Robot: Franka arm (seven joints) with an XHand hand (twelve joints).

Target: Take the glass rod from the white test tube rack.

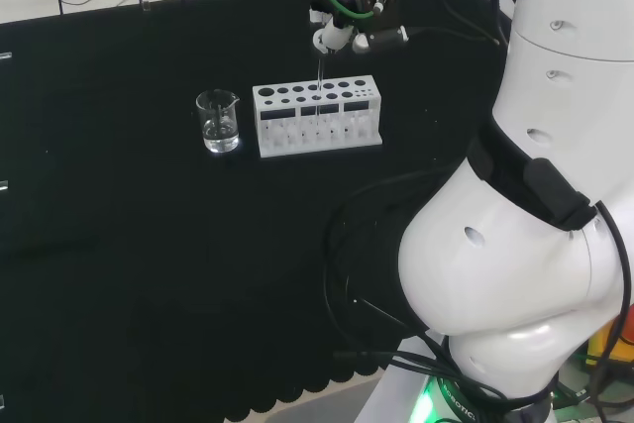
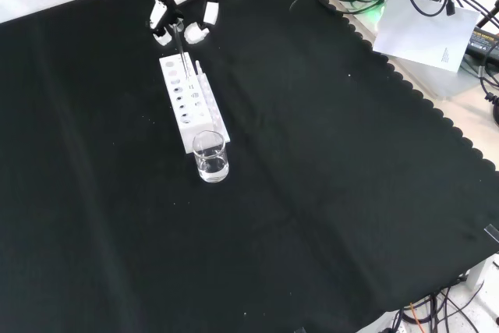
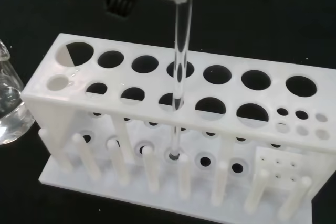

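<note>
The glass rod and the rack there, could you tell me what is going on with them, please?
The hand is above the white rack and has the top of the glass rod between its fingers. The rod stands upright through a hole in the rack's front row, its lower end still down at the base, so it is not out yet. A beaker holding clear liquid stands beside one end of the rack.

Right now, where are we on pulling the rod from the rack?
Done: the hand has reached the white test tube rack and sits above it, closed on the top of the glass rod. In hand: the lift itself; the wrist view shows the rod upright through a front-row hole, its lower end at the base plate. Left: raise it clear of the rack. The beaker beside the rack looks untouched.
</note>
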